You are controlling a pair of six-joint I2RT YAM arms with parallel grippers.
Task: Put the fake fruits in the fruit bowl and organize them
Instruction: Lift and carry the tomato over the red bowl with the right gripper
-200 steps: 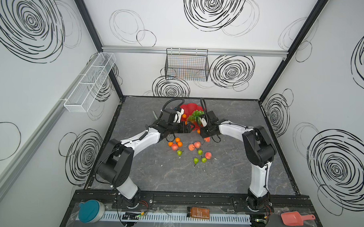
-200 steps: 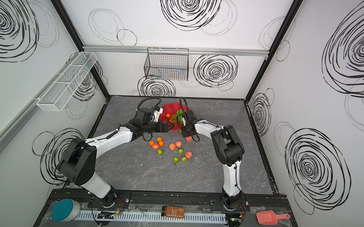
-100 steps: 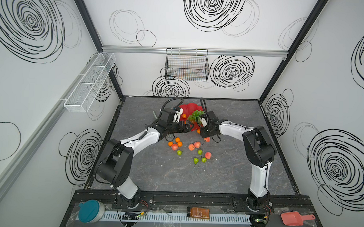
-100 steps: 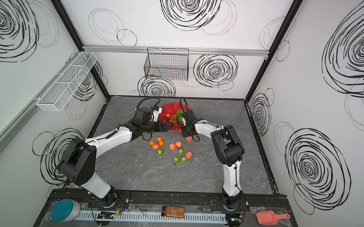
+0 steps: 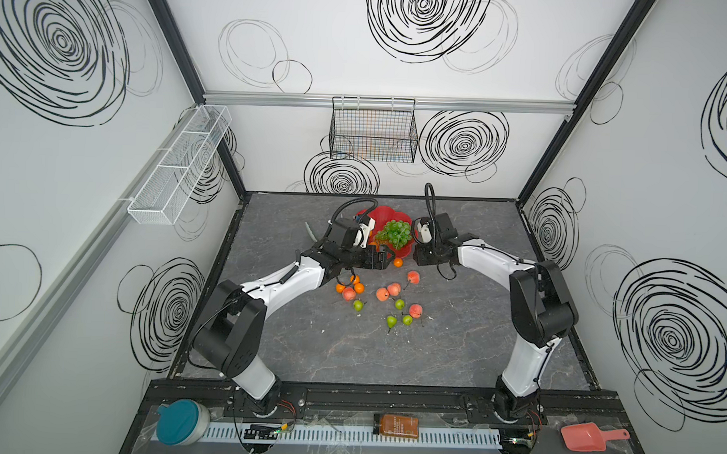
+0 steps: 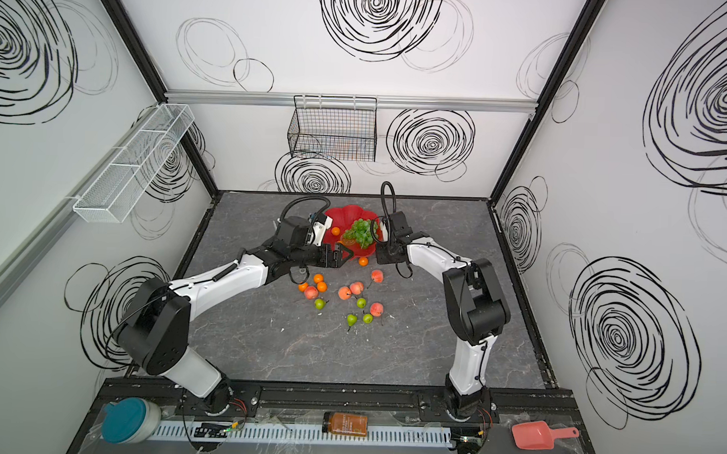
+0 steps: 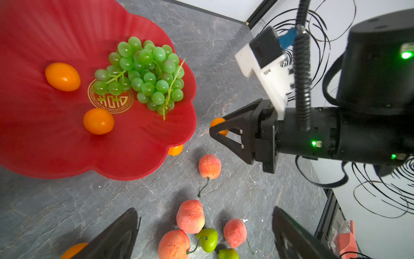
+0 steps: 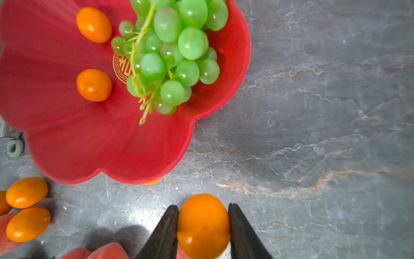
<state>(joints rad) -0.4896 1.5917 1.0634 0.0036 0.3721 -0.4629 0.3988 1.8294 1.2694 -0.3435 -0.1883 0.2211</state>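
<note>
The red fruit bowl [image 5: 389, 215] [image 6: 347, 216] sits at the table's back middle. In it lie the green grapes [image 7: 143, 74] [image 8: 174, 56] and two tangerines [image 7: 62, 76] [image 7: 98, 121]. My right gripper [image 8: 202, 206] is shut on a tangerine [image 8: 203, 226] just off the bowl's front-right rim, low over the table. Open and empty, my left gripper [image 7: 205, 213] [image 5: 383, 255] hovers at the bowl's front rim, above loose peaches [image 7: 190, 216] and pears [image 7: 207, 238]. One tangerine [image 7: 175, 149] lies half under the rim.
Loose peaches [image 5: 413, 276], pears [image 5: 391, 321] and tangerines [image 5: 358, 287] are scattered on the grey table [image 5: 349, 352] in front of the bowl. A black wire basket [image 5: 373, 130] hangs on the back wall. The pink scoop [image 5: 587, 437] lies on the front ledge.
My left gripper has stayed nearly still at the bowl's front rim. The right gripper has risen and moved a little to the right with the tangerine.
</note>
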